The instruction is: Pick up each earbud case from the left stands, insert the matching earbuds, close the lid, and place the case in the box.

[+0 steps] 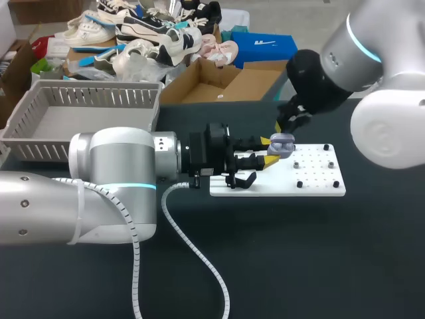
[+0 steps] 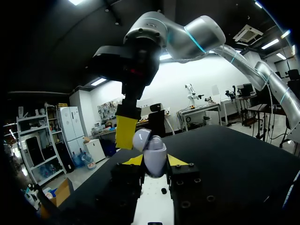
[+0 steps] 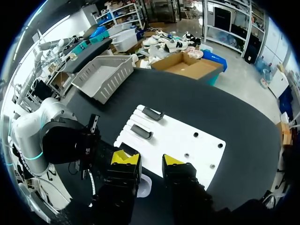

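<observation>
Earbud case, in the head view, is gripped by the left gripper. It sticks out past the yellow tips at 3 o'clock, above the white board on the dark surface. The right gripper hangs close at the case's 12 o'clock, so the right arm looks best placed to work on it.

From the left wrist, the case's long axis rises straight out from between that arm's own fingers, which press on it from both sides. Its rounded lid leans toward 11 o'clock and seems not fully shut. One yellow finger of the right arm touches it there.

From the right wrist, the right fingers are mostly closed on the case's edge. The case shows only as a pale edge under one finger, in the gap, so I judge no sideways correction is needed.
</observation>
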Action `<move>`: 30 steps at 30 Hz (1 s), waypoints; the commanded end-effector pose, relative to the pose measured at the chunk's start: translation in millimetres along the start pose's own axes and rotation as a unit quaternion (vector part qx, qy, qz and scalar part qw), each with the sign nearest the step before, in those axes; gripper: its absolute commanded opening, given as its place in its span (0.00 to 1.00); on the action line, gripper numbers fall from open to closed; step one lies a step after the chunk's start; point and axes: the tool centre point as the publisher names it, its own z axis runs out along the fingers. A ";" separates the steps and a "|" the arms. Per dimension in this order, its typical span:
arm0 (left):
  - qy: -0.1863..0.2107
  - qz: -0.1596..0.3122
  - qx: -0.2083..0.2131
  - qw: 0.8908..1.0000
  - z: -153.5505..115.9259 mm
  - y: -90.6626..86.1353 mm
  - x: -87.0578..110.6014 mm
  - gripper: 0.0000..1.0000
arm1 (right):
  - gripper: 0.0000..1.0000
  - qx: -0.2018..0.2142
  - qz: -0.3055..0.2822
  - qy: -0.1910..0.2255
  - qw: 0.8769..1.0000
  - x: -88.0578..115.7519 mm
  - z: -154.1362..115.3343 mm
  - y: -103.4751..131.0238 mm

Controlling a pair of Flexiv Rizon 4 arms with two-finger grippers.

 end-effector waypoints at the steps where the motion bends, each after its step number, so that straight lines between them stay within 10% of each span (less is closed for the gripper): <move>1: -0.001 0.001 -0.004 1.000 0.3 -0.8 0.0 0.00 | 0.27 0.010 0.004 -0.015 1.000 14.2 -6.0 5.3; 23: -0.001 0.001 -0.004 1.000 0.3 -0.8 0.0 0.00 | 0.40 0.045 0.050 -0.057 0.996 37.0 -38.7 -2.7; 30: 0.011 0.020 -0.073 0.997 -46.5 38.4 -2.3 0.00 | 0.41 0.056 0.067 -0.058 0.994 44.1 -45.3 -7.4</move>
